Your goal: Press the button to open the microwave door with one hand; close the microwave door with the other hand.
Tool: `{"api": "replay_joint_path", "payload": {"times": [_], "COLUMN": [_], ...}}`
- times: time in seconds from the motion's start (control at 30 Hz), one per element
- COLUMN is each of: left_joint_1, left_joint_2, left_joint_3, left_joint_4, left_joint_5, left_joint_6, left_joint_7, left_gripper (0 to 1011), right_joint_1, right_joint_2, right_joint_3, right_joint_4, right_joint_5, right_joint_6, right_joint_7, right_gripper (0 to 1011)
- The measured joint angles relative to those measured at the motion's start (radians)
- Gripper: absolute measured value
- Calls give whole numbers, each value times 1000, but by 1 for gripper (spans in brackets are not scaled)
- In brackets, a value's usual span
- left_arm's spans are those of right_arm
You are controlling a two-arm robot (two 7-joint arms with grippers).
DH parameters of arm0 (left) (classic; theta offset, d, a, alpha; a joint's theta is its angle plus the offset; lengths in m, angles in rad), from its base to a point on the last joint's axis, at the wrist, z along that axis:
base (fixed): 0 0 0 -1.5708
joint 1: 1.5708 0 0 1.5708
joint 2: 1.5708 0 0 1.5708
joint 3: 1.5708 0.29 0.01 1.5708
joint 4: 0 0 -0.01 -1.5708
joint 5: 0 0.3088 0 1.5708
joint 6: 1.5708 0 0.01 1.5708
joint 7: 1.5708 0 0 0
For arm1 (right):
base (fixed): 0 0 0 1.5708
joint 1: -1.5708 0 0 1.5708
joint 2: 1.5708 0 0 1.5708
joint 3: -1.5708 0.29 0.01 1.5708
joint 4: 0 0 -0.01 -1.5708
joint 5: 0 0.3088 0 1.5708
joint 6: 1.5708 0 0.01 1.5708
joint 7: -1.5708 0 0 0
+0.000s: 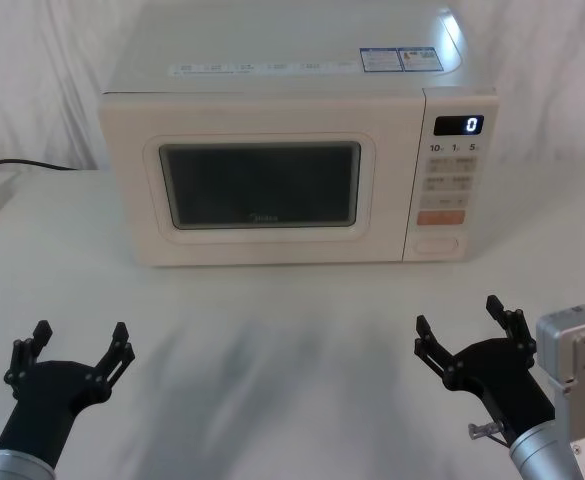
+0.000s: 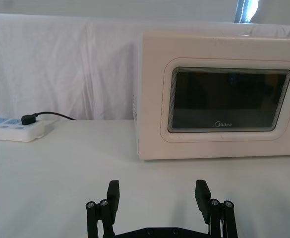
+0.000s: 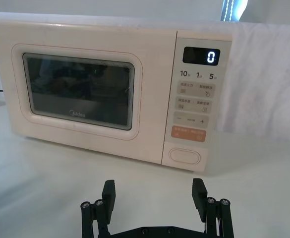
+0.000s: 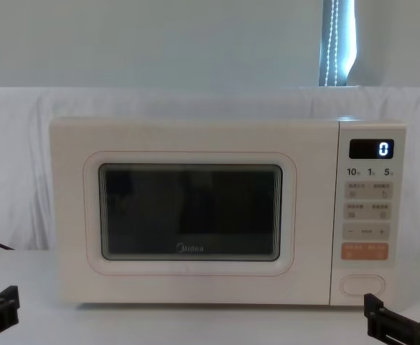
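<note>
The left gripper point(image 1: 77, 345) waits near the front left corner of the worktop point(image 1: 272, 350), jaws spread wide, holding nothing. The microwave door point(image 1: 262, 185) is shut; it is cream with a dark window, and sits toward the back edge. The button point(image 1: 436, 243) is a wide, plain oval at the bottom of the keys. The right gripper point(image 1: 462, 325) sits near the front right corner, jaws spread. It should probably go straight to the button and push gently, missing the orange key point(image 1: 440, 217).
</note>
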Motion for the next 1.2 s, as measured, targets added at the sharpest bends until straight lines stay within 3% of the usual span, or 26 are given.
{"api": "replay_joint_path", "payload": {"times": [0.17,0.4,1.2], "left_joint_1": [0,0,0], "left_joint_2": [0,0,0], "left_joint_3": [0,0,0], "left_joint_4": [0,0,0], "left_joint_5": [0,0,0], "left_joint_6": [0,0,0], "left_joint_7": [0,0,0], "left_gripper": [1001,1001,1001], "right_joint_1": [0,0,0], "right_joint_2": [0,0,0], "right_joint_3": [0,0,0], "right_joint_4": [0,0,0], "right_joint_5": [0,0,0], "right_joint_6": [0,0,0], "right_joint_7": [0,0,0], "right_gripper": [964,793,44]}}
